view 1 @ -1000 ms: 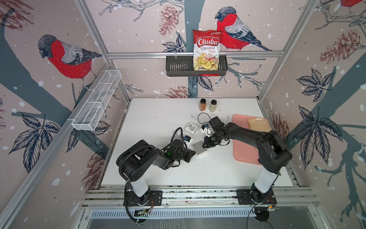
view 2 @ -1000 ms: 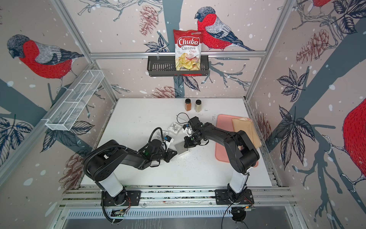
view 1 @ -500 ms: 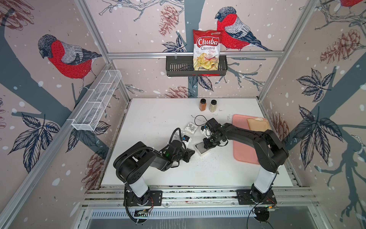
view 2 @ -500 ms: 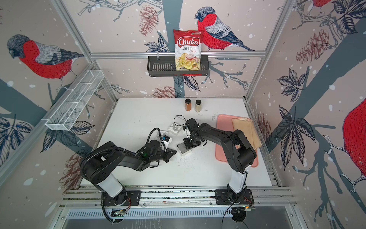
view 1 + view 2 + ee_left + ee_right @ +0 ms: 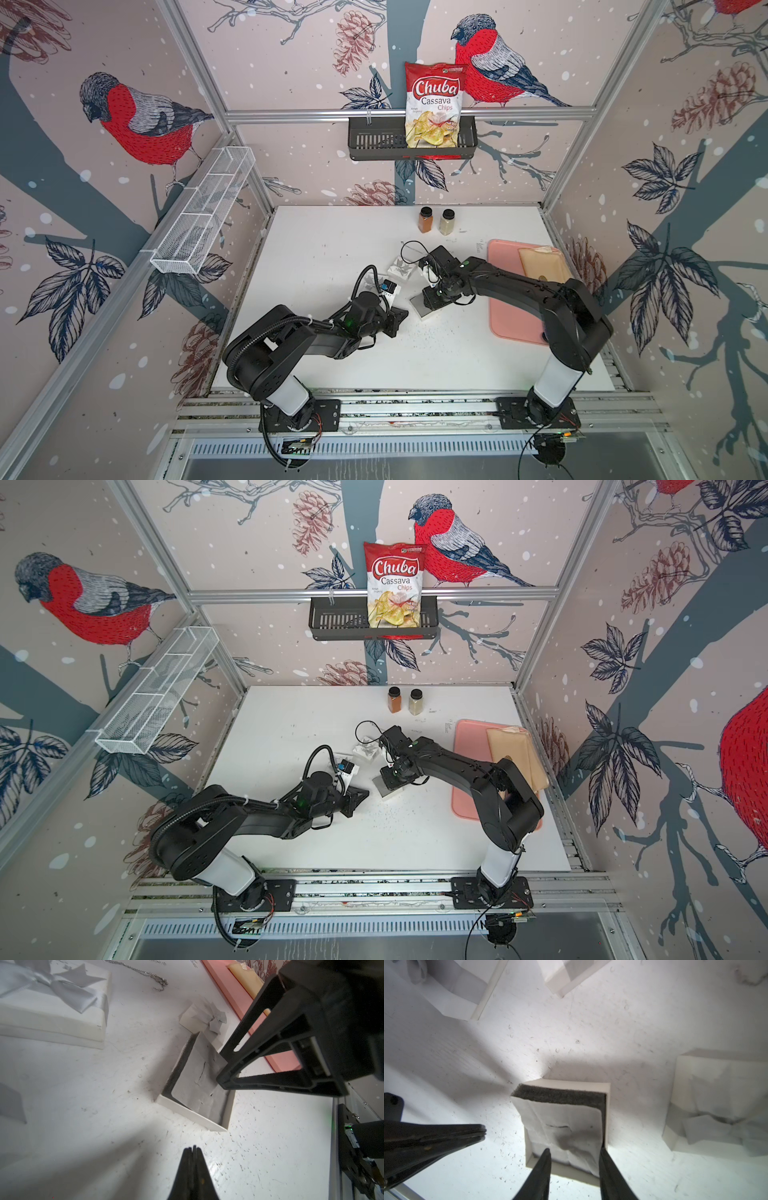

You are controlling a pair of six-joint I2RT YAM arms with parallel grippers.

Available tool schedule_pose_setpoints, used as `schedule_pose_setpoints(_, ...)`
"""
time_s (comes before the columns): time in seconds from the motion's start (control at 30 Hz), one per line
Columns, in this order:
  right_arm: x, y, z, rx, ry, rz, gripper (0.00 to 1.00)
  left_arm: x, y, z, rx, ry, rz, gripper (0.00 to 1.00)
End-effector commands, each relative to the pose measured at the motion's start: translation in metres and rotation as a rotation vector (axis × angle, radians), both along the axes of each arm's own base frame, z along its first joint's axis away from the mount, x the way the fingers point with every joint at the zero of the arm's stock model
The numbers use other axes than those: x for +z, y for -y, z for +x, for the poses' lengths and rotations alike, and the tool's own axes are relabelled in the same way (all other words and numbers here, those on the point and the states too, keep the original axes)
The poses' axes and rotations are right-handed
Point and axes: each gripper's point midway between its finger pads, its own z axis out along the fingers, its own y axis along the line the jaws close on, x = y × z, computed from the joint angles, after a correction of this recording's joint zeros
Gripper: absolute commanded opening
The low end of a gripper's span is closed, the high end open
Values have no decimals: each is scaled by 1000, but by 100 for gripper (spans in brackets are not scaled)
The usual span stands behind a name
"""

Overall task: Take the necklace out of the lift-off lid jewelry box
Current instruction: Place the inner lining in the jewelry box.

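Bird-papered cell, white table (image 5: pixel 332 257): the right gripper (image 5: pixel 575 1150) has just opened over the lidless box base (image 5: pixel 187 1114).
Two arms. The right gripper, pinched a second ago, now stands part-open astride the grey pad (image 5: pixel 199 1076), gripping nothing; judged, the insert is still in the base and removal is not done. The left gripper (image 5: pixel 192 1148) is closed, empty, just short of the box base. One pink tray (image 5: pixel 511 307), three ribboned white boxes (image 5: pixel 708 1088), two spice jars (image 5: pixel 425 219), one necklace (image 5: pixel 151 975), lying on the table apart from the box base.

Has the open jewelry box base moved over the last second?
Yes, slightly: the box base slid back toward the spice jars, away from the front rail.
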Motion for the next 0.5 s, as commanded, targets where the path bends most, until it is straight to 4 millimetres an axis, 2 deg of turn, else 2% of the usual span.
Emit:
schedule_pose_setpoints(0.0,5,6,7,-31,45,-45,40,3,-3,3,13,23,19,0)
schedule_pose_setpoints(0.3,-2,9,14,-45,91,-100,43,16,-11,5,43,59,30,0)
schedule_pose_setpoints(0.37,5,4,15,-41,105,-67,40,20,-13,6,53,67,27,0)
schedule_pose_setpoints(0.47,19,-13,14,2,120,24,28,30,-20,7,78,87,13,1)
